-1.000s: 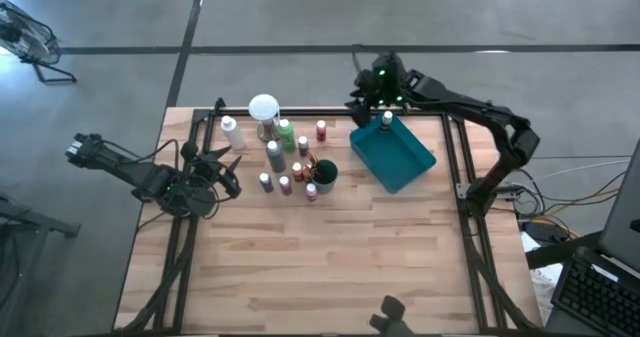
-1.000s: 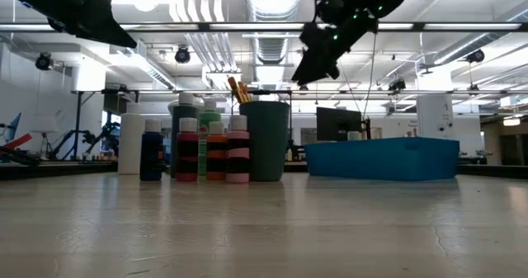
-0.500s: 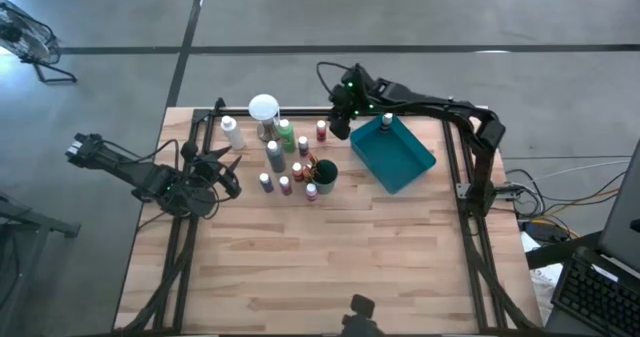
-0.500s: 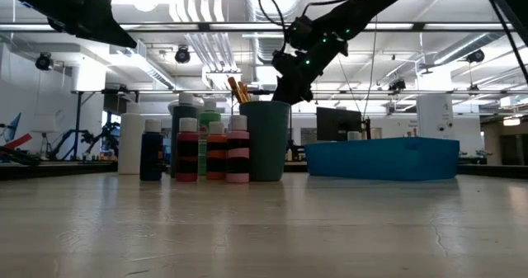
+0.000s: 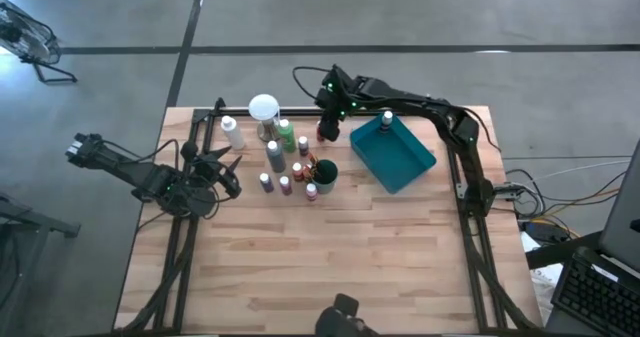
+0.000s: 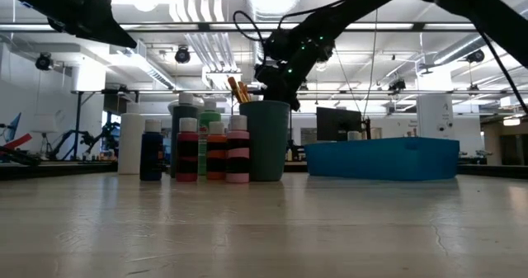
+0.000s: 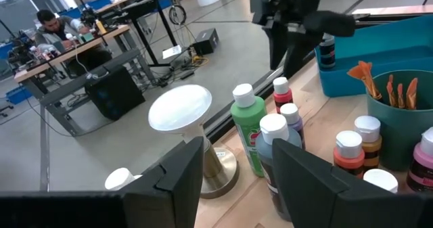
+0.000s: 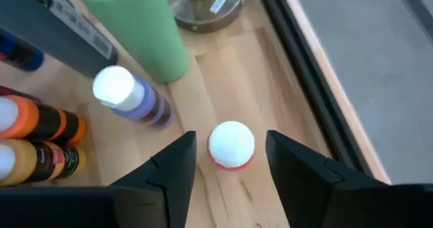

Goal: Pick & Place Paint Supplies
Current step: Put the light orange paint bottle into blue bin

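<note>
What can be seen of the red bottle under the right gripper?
The red bottle is small, with a round white cap and a red body showing just below it. It stands upright on the wooden table near the far edge, apart from the other bottles. The right gripper hangs directly above it with its fingers open to either side of the cap, not touching it.

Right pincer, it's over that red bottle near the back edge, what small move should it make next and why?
Probably lower straight down, then close. The right pincer hangs open right above the red bottle, whose white cap sits centred between the fingers, so no sideways correction looks needed. The purple bottle and green bottle stand apart to one side, leaving room for the fingers. The left pincer waits at the table's left.
</note>
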Available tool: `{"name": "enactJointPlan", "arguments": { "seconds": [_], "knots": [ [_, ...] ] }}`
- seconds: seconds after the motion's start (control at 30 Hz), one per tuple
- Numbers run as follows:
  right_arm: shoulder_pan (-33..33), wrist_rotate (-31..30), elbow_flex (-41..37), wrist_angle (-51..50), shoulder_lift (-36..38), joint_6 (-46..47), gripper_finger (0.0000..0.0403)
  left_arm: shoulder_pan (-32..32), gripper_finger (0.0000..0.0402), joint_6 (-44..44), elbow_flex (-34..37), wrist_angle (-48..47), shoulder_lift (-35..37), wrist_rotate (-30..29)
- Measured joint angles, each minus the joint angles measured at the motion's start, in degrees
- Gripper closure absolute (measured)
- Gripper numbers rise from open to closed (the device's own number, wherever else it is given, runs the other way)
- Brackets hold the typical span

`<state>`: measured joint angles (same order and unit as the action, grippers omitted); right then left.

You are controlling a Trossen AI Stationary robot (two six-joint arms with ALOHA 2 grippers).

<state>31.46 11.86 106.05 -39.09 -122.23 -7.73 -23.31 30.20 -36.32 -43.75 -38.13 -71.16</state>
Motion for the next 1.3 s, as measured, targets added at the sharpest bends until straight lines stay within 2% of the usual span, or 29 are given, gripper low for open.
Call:
{"name": "enactJointPlan", "arguments": {
  "seconds": [0.3, 0.47, 0.77, 1.03, 1.13, 1.3],
  "knots": [
    [-0.17, -0.42, 7.06, -5.30, -4.51, 0.02, 0.0200, 0.00, 0.0220, 0.00, 0.00, 0.00, 0.00, 0.00],
    [-0.19, -3.96, 6.15, -6.25, -4.22, 0.22, 0.0210, 0.00, 0.0220, 0.00, 0.00, 0.00, 0.00, 0.00],
    [-0.21, -3.91, 3.81, -5.44, -4.24, 0.09, 0.0229, -0.01, 0.0220, 0.00, 0.00, 0.00, -0.11, 0.01],
    [-0.34, -3.62, 3.33, -4.26, -4.26, -0.25, 0.0215, -0.02, 0.0220, 0.00, 0.00, 0.00, -0.11, 0.02],
    [-0.32, -1.56, 3.33, -3.76, -4.26, -0.44, 0.0214, 0.00, 0.0220, 0.00, 0.00, 0.00, -0.11, 0.00],
    [-0.39, -1.26, 3.31, -3.76, -4.31, -0.87, 0.0232, -0.02, 0.0220, 0.00, 0.00, 0.00, -0.11, 0.00]
  ]
}}
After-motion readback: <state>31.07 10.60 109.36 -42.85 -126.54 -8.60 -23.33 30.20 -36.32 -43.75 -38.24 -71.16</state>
